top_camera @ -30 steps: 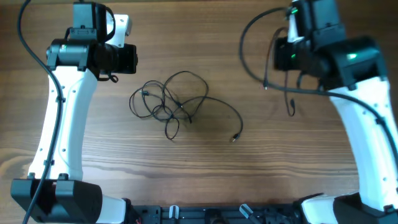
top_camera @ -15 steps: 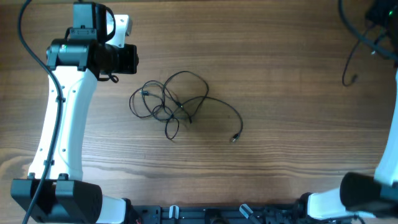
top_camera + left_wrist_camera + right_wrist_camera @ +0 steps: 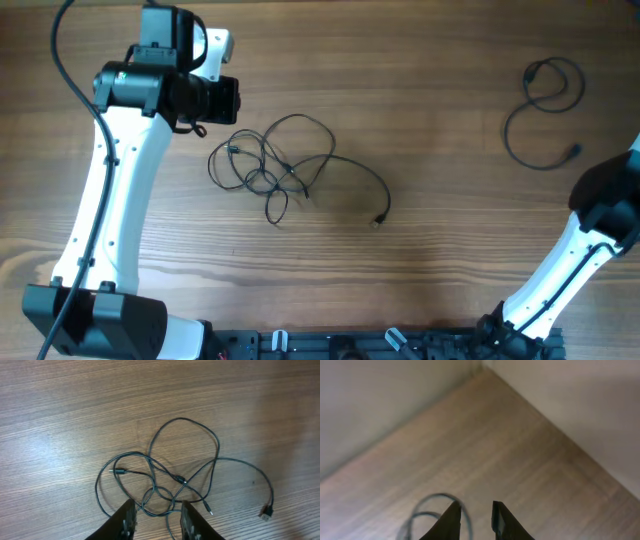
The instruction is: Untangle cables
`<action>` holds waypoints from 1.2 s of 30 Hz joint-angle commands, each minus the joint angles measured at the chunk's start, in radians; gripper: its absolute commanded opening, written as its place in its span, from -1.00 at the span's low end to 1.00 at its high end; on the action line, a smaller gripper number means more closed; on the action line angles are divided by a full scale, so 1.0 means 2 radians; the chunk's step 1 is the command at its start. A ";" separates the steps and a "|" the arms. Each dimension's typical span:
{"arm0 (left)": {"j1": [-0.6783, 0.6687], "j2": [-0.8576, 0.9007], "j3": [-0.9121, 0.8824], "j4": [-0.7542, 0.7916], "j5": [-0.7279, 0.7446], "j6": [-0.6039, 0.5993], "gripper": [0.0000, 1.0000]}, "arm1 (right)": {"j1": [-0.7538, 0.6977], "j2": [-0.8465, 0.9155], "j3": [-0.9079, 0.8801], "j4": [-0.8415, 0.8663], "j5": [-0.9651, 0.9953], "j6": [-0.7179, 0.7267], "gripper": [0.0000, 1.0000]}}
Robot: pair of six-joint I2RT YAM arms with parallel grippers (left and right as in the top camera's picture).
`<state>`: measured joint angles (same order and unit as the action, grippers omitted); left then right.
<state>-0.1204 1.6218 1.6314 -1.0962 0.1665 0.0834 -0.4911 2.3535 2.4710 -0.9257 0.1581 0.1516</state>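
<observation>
Left claw (image 3: 156, 508) hangs high over the tangle with its jaws apart and nothing between them. Right claw (image 3: 475, 508) also has its jaws apart and holds nothing; its wrist view is blurred and looks down at a far corner of the table where pale walls (image 3: 380, 405) meet.

Wooden table (image 3: 450, 250) fills the overhead view. On it the left arm (image 3: 110, 200), white with a black head, reaches up from the near left corner to the far left. The right arm (image 3: 590, 230) shows only as a bent white and black section at the right edge.

Most of the cables (image 3: 290, 172) lie as a loose knot of thin black loops near the middle of the table, just right of the left arm's head. In the left wrist view this knot (image 3: 181, 480) sits right in front of the fingertips (image 3: 129, 510), with one long strand curving away to a small plug (image 3: 266, 511).

One single cable (image 3: 540, 108) lies well apart from the knot, at the far right, in a small loop and a wider open curve. A dark blurred loop (image 3: 427, 510) shows just beside the right claw.

Smallest is the plug (image 3: 378, 221) at the end of the knot's long strand.
</observation>
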 commanded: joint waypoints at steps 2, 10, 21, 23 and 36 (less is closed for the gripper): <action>-0.001 -0.012 0.002 0.002 0.008 -0.009 -0.38 | 0.003 0.005 0.016 -0.008 0.001 0.000 -0.51; -0.001 -0.012 0.002 0.004 0.008 -0.009 -0.37 | 0.008 0.005 0.012 -0.120 -0.001 0.093 -0.21; -0.001 -0.012 0.002 0.003 0.008 -0.009 -0.39 | 0.095 0.006 -0.052 -0.177 0.036 0.148 -0.21; -0.001 -0.012 0.002 0.003 0.008 -0.009 -0.39 | 0.107 0.006 -0.082 -0.160 0.036 0.156 -0.20; -0.001 -0.012 0.002 -0.006 0.008 -0.009 -0.39 | 0.116 0.006 -0.234 -0.052 0.026 0.186 -0.10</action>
<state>-0.1207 1.6211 1.6314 -1.1076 0.1661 0.0757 -0.2577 2.3611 2.0308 -1.0523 0.2031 0.5049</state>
